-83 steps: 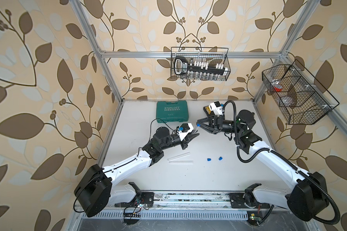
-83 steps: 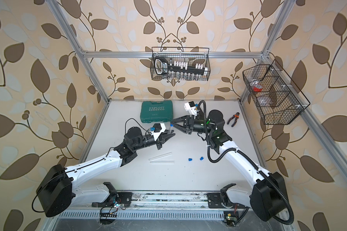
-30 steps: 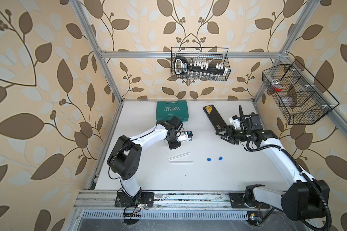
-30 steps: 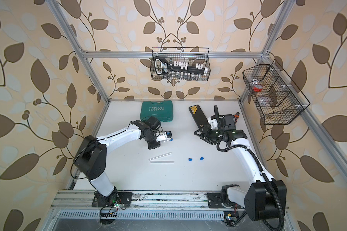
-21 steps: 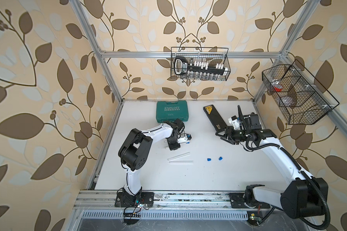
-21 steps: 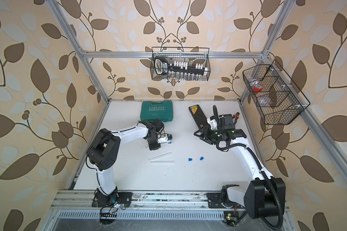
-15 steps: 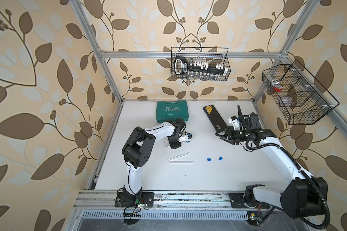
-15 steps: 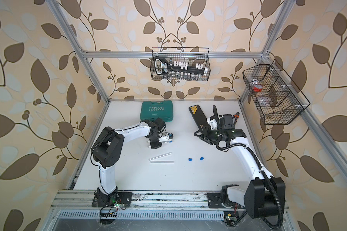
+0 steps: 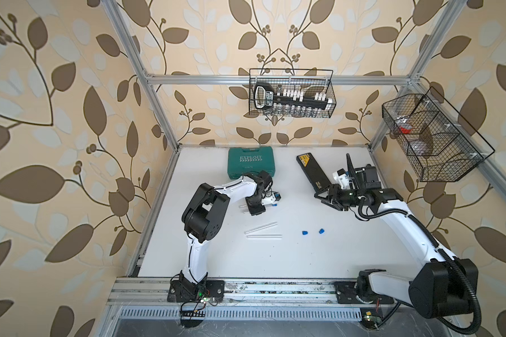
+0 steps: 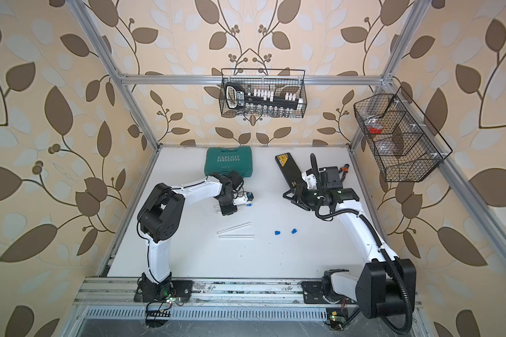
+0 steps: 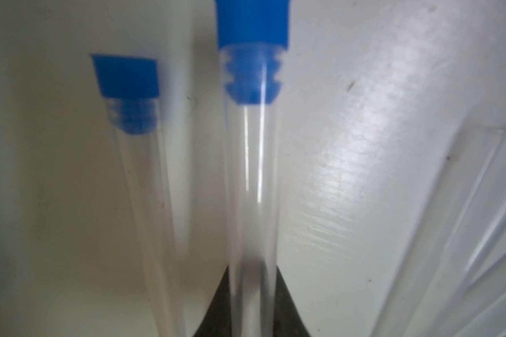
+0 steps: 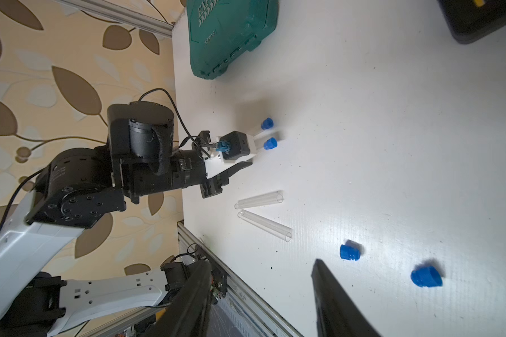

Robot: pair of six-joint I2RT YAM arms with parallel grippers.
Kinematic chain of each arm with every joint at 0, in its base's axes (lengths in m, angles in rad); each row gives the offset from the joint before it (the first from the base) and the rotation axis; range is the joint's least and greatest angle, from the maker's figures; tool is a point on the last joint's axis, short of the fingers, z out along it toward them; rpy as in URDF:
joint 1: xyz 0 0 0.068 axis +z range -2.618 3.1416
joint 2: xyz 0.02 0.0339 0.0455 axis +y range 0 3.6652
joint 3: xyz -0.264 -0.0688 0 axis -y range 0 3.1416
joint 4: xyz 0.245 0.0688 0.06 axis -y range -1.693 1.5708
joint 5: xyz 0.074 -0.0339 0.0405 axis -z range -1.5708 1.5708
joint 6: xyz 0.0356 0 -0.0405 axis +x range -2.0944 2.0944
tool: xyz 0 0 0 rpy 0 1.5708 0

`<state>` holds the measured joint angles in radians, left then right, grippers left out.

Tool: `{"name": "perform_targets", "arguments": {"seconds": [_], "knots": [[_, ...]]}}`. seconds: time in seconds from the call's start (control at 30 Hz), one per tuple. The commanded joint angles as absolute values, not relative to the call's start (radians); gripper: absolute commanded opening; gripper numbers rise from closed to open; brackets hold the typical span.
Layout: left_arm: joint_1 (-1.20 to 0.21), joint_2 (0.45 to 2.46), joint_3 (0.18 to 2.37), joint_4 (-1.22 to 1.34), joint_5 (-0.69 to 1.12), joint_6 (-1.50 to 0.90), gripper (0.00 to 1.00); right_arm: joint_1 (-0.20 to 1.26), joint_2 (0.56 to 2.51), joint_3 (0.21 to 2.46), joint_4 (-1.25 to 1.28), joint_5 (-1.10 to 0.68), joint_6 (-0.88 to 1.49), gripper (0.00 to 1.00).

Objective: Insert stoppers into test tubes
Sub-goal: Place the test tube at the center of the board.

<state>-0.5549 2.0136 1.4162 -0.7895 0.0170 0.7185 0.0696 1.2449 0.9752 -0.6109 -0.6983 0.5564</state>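
My left gripper (image 9: 253, 207) is low over the table, left of centre, shut on a clear test tube (image 11: 253, 181) that has a blue stopper (image 11: 253, 29) in its mouth. A second stoppered test tube (image 11: 140, 181) lies right beside it. Two empty test tubes (image 9: 260, 227) (image 9: 265, 235) lie side by side nearer the front. Two loose blue stoppers (image 9: 304, 232) (image 9: 321, 230) lie to their right. My right gripper (image 9: 323, 200) hangs open at the right, with nothing between its fingers (image 12: 333, 291).
A green tool case (image 9: 250, 162) lies at the back behind the left gripper. A black case (image 9: 313, 172) lies at the back right, next to the right arm. Wire baskets hang on the back wall (image 9: 291, 93) and the right wall (image 9: 430, 140).
The two grippers, earlier raised and meeting at mid-table, have parted. The left one has brought its stoppered tube down beside the other one, its arm folding in. The right has drawn back to the right.
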Motion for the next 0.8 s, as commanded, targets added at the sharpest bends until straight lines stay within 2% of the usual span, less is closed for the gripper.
{"name": "perform_targets", "arguments": {"seconds": [0.0,0.3,0.6,0.77], "knots": [[-0.546,2.008,1.434,-0.794,-0.002,0.702,0.21,0.070,1.250,0.999,-0.635,-0.694,0.541,0.51],[-0.546,1.936,1.423,-0.757,0.011,0.707,0.26,0.069,1.250,1.000,-0.641,-0.696,0.536,0.50],[-0.544,1.693,1.296,-0.591,0.157,0.675,0.26,0.069,1.236,1.011,-0.653,-0.681,0.528,0.48],[-0.545,1.551,1.181,-0.534,0.347,0.640,0.26,0.069,1.239,1.008,-0.652,-0.680,0.524,0.48]]}}
